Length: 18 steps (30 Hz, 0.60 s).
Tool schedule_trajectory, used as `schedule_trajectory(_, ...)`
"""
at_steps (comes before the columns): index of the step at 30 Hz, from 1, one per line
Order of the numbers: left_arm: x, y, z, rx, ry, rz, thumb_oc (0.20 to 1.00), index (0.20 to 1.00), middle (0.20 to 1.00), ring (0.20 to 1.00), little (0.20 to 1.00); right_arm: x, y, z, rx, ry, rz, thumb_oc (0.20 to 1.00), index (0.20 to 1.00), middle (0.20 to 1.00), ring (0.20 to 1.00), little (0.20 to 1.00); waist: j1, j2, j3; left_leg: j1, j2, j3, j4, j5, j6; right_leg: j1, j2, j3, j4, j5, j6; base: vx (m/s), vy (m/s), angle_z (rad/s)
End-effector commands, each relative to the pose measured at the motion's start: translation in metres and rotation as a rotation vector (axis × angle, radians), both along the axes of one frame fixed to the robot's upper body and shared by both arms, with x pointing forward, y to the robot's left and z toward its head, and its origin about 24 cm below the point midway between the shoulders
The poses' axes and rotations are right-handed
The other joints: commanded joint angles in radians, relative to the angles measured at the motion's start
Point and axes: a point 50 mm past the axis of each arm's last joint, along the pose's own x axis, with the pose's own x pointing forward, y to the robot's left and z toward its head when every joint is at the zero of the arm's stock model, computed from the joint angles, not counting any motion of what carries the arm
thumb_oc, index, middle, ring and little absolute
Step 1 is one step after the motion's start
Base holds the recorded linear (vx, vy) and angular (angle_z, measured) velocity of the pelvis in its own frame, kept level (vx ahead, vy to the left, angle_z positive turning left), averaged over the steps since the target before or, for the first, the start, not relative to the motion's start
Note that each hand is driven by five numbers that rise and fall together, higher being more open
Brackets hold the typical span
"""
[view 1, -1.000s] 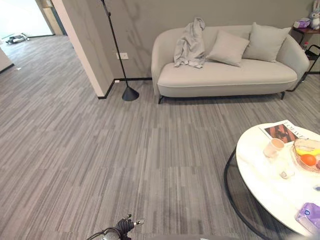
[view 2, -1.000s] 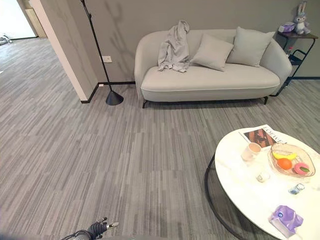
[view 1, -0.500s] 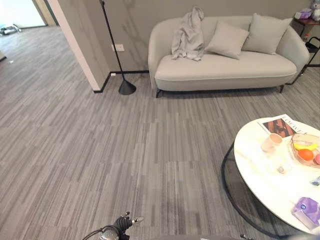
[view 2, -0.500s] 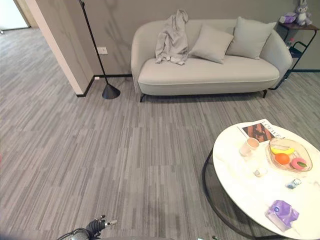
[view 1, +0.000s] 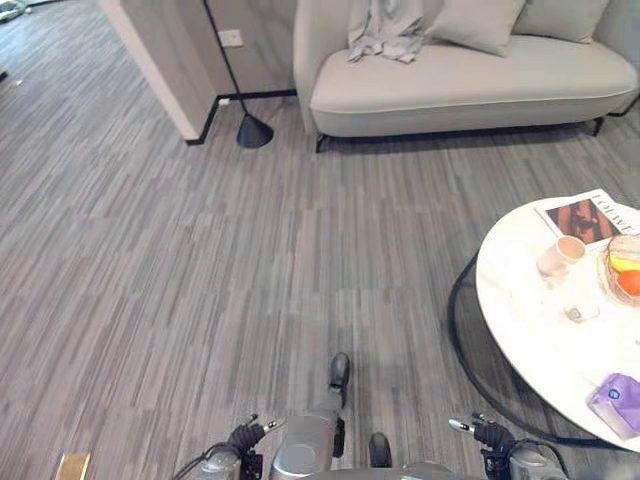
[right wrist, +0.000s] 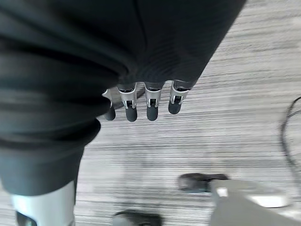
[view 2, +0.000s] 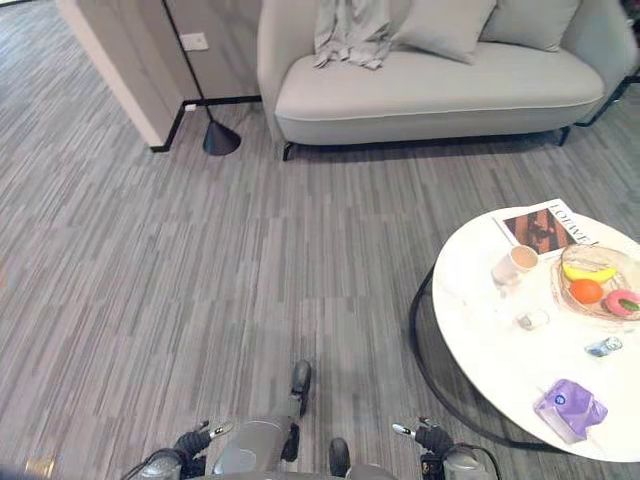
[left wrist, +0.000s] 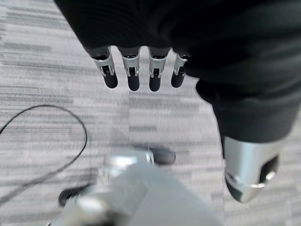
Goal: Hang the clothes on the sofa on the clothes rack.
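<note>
A light grey garment hangs over the backrest of the pale sofa, near its left end, at the far side of the room. Left of the sofa stands a thin black pole on a cone base, beside the wall. My left hand hangs over the striped grey floor with straight fingers and holds nothing. My right hand hangs the same way, open and empty. Both hands are far from the sofa.
A round white table on a black ring frame stands at the right, carrying a magazine, a cup, a fruit bowl and a purple pack. A wall corner juts out at the far left. Cushions lie on the sofa.
The whole picture has shifted: the camera now looks further down, so the sofa and garment sit at the top edge. Nothing in the room has moved.
</note>
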Motion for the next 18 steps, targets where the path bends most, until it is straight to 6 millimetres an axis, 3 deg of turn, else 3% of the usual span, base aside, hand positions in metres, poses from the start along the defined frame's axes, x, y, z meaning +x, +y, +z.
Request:
schedule_trajectory(1, 0.007, 0.017, 0.006, 0.059, -0.036, -0.034, 1.000, 1.000, 1.000, 1.000, 1.000, -0.032, 0.004, -0.007, 0.003, 0.082, 0.073, 1.000, 1.000, 1.000, 1.000, 1.000, 0.021, -0.079, -0.139, 0.012, -0.056, -0.007, 0.008, 0.056, 0.040, 0.055, -0.144, -0.008, 0.150, -0.049, 0.198, 0.45, 0.144, -0.25)
schedule_trajectory(2, 0.008, 0.021, 0.007, 0.064, -0.036, -0.037, 1.000, 1.000, 1.000, 1.000, 1.000, -0.032, 0.004, -0.007, -0.002, 0.092, 0.078, 1.000, 1.000, 1.000, 1.000, 1.000, 0.025, -0.093, -0.143, 0.039, -0.072, -0.011, 0.009, 0.033, 0.056, 0.037, -0.166, -0.010, 0.225, 0.004, 0.217, 0.43, 0.133, -0.39)
schedule_trajectory(3, 0.010, 0.022, 0.008, 0.067, -0.042, -0.037, 1.000, 1.000, 1.000, 1.000, 1.000, -0.033, 0.001, -0.007, -0.006, 0.097, 0.079, 1.000, 1.000, 1.000, 1.000, 1.000, 0.026, -0.101, -0.139, 0.060, -0.084, -0.009, 0.014, 0.016, 0.071, 0.009, -0.181, -0.005, 0.316, 0.099, 0.241, 0.28, 0.086, -0.42)
schedule_trajectory(4, 0.010, 0.022, 0.008, 0.067, -0.042, -0.037, 1.000, 1.000, 1.000, 1.000, 1.000, -0.033, 0.001, -0.007, -0.007, 0.097, 0.078, 1.000, 1.000, 1.000, 1.000, 1.000, 0.028, -0.098, -0.141, 0.058, -0.081, -0.008, 0.014, 0.017, 0.070, 0.006, -0.178, -0.003, 0.315, 0.102, 0.241, 0.30, 0.139, -0.24)
schedule_trajectory(5, 0.015, 0.026, 0.011, 0.076, -0.061, -0.037, 1.000, 1.000, 1.000, 1.000, 1.000, -0.028, -0.004, -0.005, -0.013, 0.082, 0.066, 1.000, 1.000, 1.000, 1.000, 1.000, 0.022, -0.092, -0.121, 0.101, -0.087, -0.015, 0.023, -0.014, 0.091, -0.073, -0.190, -0.018, 0.499, 0.243, 0.259, 0.34, 0.201, -0.02)
schedule_trajectory(6, 0.018, 0.029, 0.013, 0.082, -0.069, -0.029, 1.000, 1.000, 1.000, 1.000, 1.000, -0.024, -0.006, -0.003, -0.016, 0.062, 0.046, 1.000, 1.000, 1.000, 1.000, 1.000, 0.011, -0.069, -0.101, 0.156, -0.078, -0.031, 0.021, -0.039, 0.116, -0.169, -0.192, -0.051, 0.675, 0.335, 0.235, 0.47, 0.260, 0.06)
schedule_trajectory(7, 0.020, 0.029, 0.013, 0.081, -0.072, -0.027, 1.000, 1.000, 1.000, 1.000, 1.000, -0.023, -0.004, -0.003, -0.014, 0.062, 0.053, 1.000, 1.000, 1.000, 1.000, 1.000, 0.004, -0.053, -0.091, 0.184, -0.069, -0.041, 0.017, -0.052, 0.123, -0.221, -0.204, -0.089, 0.722, 0.319, 0.218, 0.56, 0.232, 0.14)
schedule_trajectory(8, 0.028, 0.026, 0.015, 0.076, -0.096, -0.048, 1.000, 1.000, 1.000, 1.000, 1.000, -0.027, -0.002, -0.005, -0.011, 0.074, 0.060, 1.000, 1.000, 1.000, 1.000, 1.000, -0.013, -0.035, -0.089, 0.227, -0.056, -0.061, 0.017, -0.078, 0.125, -0.277, -0.221, -0.161, 0.671, 0.221, 0.191, 0.50, 0.124, 0.19)
schedule_trajectory(11, 0.042, 0.021, 0.019, 0.073, -0.146, -0.071, 1.000, 1.000, 1.000, 1.000, 1.000, -0.034, -0.002, -0.006, -0.007, 0.100, 0.060, 1.000, 1.000, 1.000, 1.000, 1.000, -0.047, -0.022, -0.074, 0.290, -0.039, -0.082, 0.010, -0.119, 0.112, -0.363, -0.204, -0.221, 0.504, 0.136, 0.190, 0.42, -0.033, 0.28)
schedule_trajectory(13, 0.051, 0.017, 0.022, 0.074, -0.176, -0.089, 1.000, 1.000, 1.000, 1.000, 1.000, -0.036, -0.002, -0.007, -0.009, 0.108, 0.051, 1.000, 1.000, 1.000, 1.000, 1.000, -0.084, -0.031, -0.050, 0.353, -0.044, -0.108, 0.008, -0.168, 0.096, -0.378, -0.167, -0.229, 0.275, 0.151, 0.216, 0.52, -0.153, 0.31)
schedule_trajectory(14, 0.057, 0.012, 0.024, 0.069, -0.196, -0.111, 1.000, 1.000, 1.000, 1.000, 1.000, -0.041, -0.002, -0.008, -0.011, 0.125, 0.041, 1.000, 1.000, 1.000, 1.000, 1.000, -0.107, -0.045, -0.046, 0.394, -0.053, -0.122, 0.008, -0.211, 0.083, -0.407, -0.153, -0.238, 0.094, 0.203, 0.254, 0.48, -0.131, 0.47)
schedule_trajectory(16, 0.057, 0.011, 0.024, 0.072, -0.195, -0.112, 1.000, 1.000, 1.000, 1.000, 1.000, -0.045, -0.001, -0.009, -0.012, 0.142, 0.043, 1.000, 1.000, 1.000, 1.000, 1.000, -0.122, -0.051, -0.038, 0.425, -0.052, -0.125, 0.008, -0.229, 0.077, -0.436, -0.133, -0.258, 0.023, 0.239, 0.268, 0.38, -0.110, 0.51)
schedule_trajectory(18, 0.055, 0.005, 0.021, 0.063, -0.179, -0.141, 1.000, 1.000, 1.000, 1.000, 1.000, -0.049, 0.001, -0.011, -0.011, 0.160, 0.056, 1.000, 1.000, 1.000, 1.000, 1.000, -0.129, -0.053, -0.040, 0.459, -0.036, -0.117, 0.008, -0.264, 0.059, -0.467, -0.123, -0.321, 0.003, 0.238, 0.285, 0.43, -0.182, 0.54)
